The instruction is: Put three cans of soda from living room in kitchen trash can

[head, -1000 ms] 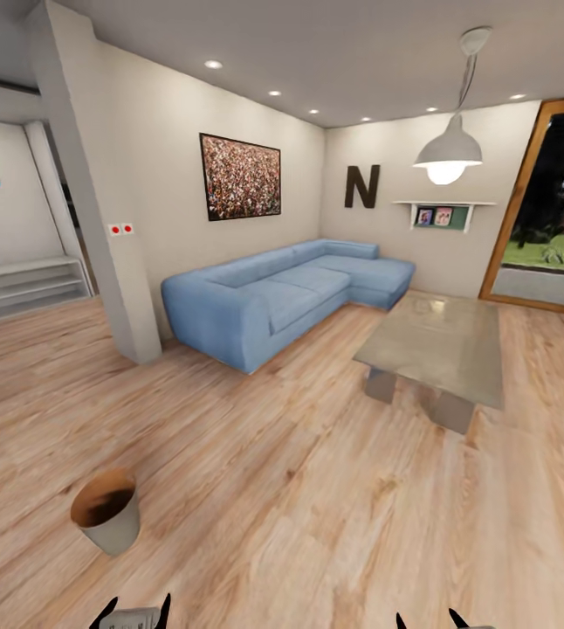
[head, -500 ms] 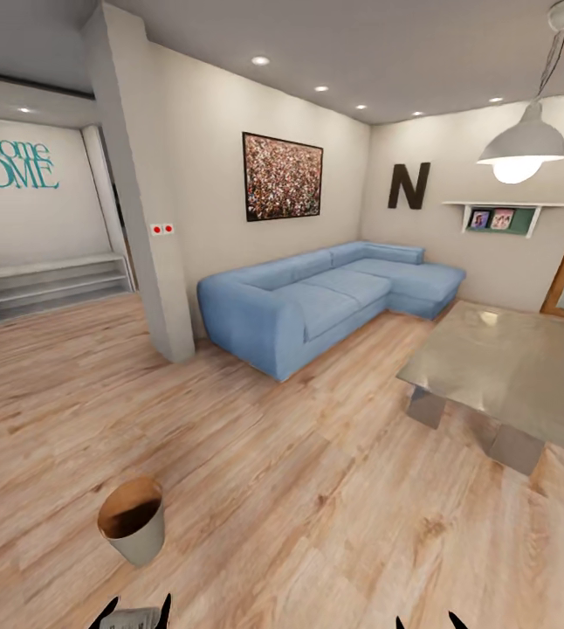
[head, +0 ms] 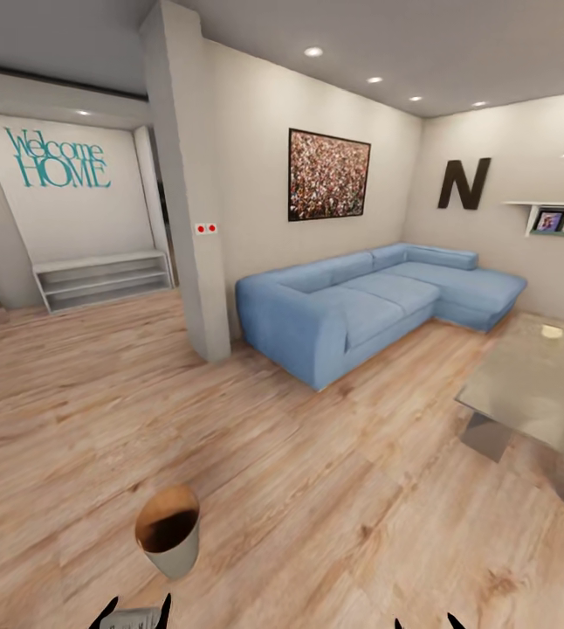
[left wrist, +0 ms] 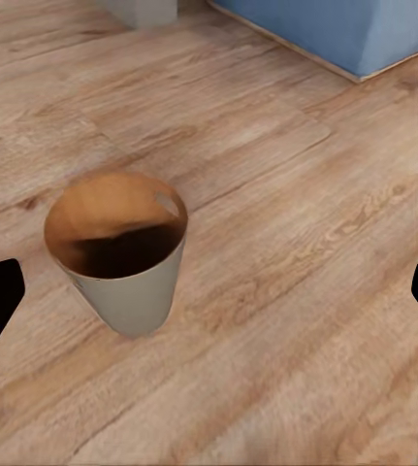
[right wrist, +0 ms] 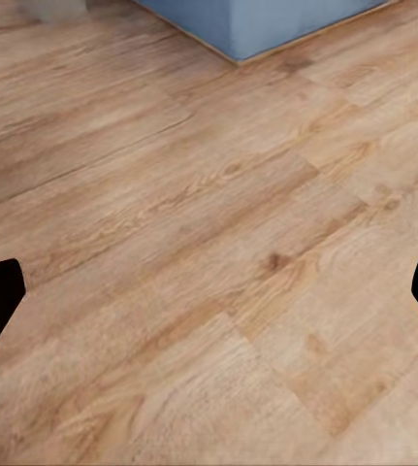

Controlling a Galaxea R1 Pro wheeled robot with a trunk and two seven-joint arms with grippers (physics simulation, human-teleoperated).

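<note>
While tash can [head: 169,530] stands near sofa [head: 361,306], wood floor [head: 317,489] open around.

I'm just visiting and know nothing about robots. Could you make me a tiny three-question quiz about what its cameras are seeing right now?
1. True or false: the tash can stands upright on the wood floor, with open floor between it and the blue corner sofa.
2. Which is nearest the robot's left gripper? A) the tash can B) the grey low table C) the "Welcome HOME" lettering
3. Fill in: the big dark letter on the wall beyond the sofa is ___.

Key: 1 true. 2 A: the left wrist view looks straight into the bin's brown inside. 3 N.
</note>
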